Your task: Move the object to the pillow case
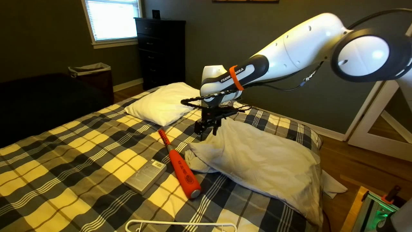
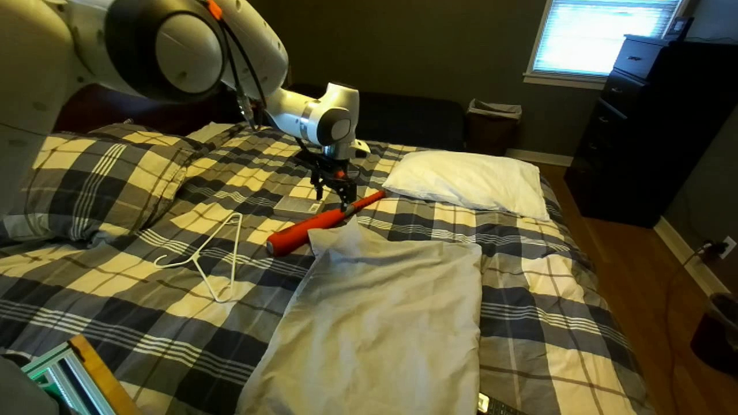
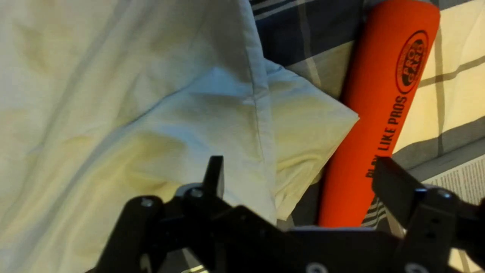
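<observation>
The object, a long orange-red bat with black lettering, lies on the bed in both exterior views. Its thick part also shows in the wrist view. The pillow case, a wrinkled beige-grey cloth, lies beside it in both exterior views and in the wrist view. One folded corner reaches the bat's edge. My gripper is open and empty above the bed, near the bat and that corner. It also shows in an exterior view. In the wrist view its fingers stand wide apart, one over the cloth, one over the bat's side.
A grey box or book lies beside the bat. A thin white hanger lies on the plaid bedspread. A plump white pillow lies beyond the bat's handle. A dark remote shows at the cloth's edge.
</observation>
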You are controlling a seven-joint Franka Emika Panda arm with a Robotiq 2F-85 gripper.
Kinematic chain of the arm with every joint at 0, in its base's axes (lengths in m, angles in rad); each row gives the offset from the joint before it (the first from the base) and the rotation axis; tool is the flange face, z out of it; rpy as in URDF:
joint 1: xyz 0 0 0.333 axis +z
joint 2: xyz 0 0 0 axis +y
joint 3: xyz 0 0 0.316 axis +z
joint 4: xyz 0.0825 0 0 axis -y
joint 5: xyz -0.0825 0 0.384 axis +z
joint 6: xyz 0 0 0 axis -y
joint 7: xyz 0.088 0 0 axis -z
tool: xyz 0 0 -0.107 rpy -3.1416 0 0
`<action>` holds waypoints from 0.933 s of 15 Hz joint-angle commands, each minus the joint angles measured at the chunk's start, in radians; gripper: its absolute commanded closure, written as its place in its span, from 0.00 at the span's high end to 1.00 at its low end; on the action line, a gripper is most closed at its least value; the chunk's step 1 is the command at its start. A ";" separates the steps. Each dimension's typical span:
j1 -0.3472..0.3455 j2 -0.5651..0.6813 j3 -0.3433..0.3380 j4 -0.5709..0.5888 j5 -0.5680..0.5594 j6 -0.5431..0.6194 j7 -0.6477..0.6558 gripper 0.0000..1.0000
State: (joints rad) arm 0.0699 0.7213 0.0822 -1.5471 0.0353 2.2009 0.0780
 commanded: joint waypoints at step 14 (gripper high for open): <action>0.084 0.378 -0.020 0.380 -0.039 0.202 -0.034 1.00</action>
State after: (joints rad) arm 0.1232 0.9654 0.0679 -1.3293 0.0177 2.3970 0.0590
